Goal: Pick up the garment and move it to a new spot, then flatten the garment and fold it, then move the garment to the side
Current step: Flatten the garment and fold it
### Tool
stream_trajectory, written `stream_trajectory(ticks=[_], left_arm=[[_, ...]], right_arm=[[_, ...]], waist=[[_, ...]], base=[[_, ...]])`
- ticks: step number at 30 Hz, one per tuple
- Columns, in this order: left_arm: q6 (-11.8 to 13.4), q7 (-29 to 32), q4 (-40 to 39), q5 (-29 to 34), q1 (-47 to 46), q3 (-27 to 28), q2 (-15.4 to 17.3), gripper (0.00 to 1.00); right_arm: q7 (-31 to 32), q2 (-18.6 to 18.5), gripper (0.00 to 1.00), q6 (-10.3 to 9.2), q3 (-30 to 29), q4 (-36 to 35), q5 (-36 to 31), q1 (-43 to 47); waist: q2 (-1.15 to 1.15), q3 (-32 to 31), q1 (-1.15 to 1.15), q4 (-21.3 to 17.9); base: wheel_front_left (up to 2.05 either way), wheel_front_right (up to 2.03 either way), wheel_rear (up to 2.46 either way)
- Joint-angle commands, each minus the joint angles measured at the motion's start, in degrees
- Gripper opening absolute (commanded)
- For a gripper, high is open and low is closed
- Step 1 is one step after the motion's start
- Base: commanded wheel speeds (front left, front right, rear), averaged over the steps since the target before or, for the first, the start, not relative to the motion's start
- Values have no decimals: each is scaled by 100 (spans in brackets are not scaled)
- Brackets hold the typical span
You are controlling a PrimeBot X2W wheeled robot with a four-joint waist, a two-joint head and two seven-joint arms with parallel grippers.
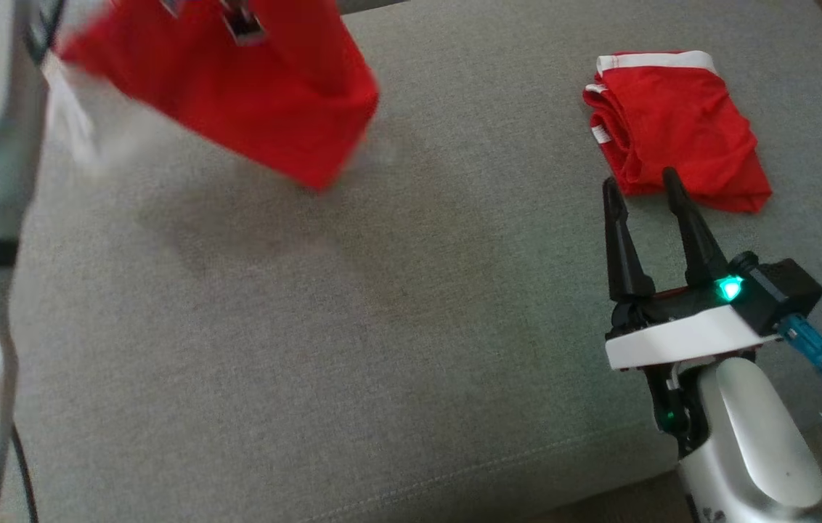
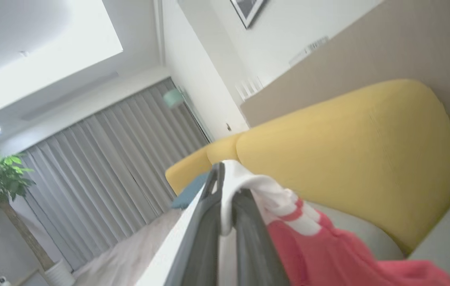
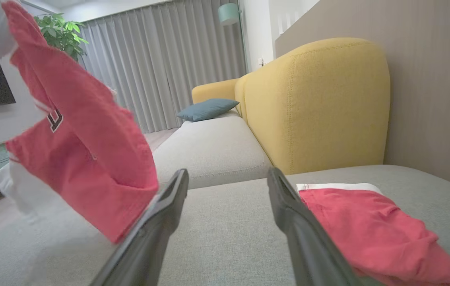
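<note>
Above the grey sofa cushion (image 1: 382, 327), at my upper left, the red garment (image 1: 251, 94) hangs clear of the seat from my left tool (image 2: 225, 186), which is clamped tight on its white trim band. It dangles slantwise, its long axis running from the pinched band down to a loose corner aimed at the cushion's middle. My right tool (image 1: 640, 181) sits low at the right, fingers spread wide and empty, tips at the near edge of a folded red garment (image 1: 680, 131).

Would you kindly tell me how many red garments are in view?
2: the hanging garment dangles from the left gripper over the grey cushion; the folded garment lies just beyond the right gripper.
</note>
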Motion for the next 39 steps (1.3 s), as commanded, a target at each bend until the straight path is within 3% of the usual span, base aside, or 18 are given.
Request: stream_trajectory(ticks=[1,7,14,23,32,39], left_arm=[[41,-104,-51,47,-289,103,232,0],[-20,-359,347,-12,-74,-97,1,0],[157,-514,302,-116,75,-75,-30,0],[445,-555,-951,-315,73,194,156,0],[439,576,-2599,-304,343,41,297,0],[291,1348,-2181,-240,495,-148,509,0]], right_arm=[[-62,12,100,37,93,-206,34,-186],[-62,12,100,37,-100,-191,-16,-46],[-62,12,100,37,-68,-128,-112,-41],[-62,12,100,37,-152,-41,-152,159],[-62,12,100,37,-151,-90,-151,267],[-62,12,100,37,143,-198,31,-32]], waist=[[0,-12,0,8],[0,-82,0,245],[0,-230,0,501],[0,-633,0,750],[0,-619,0,772],[0,-126,0,168]], base=[[0,0,0],[0,0,0],[0,0,0],[0,0,0],[0,0,0],[0,0,0]])
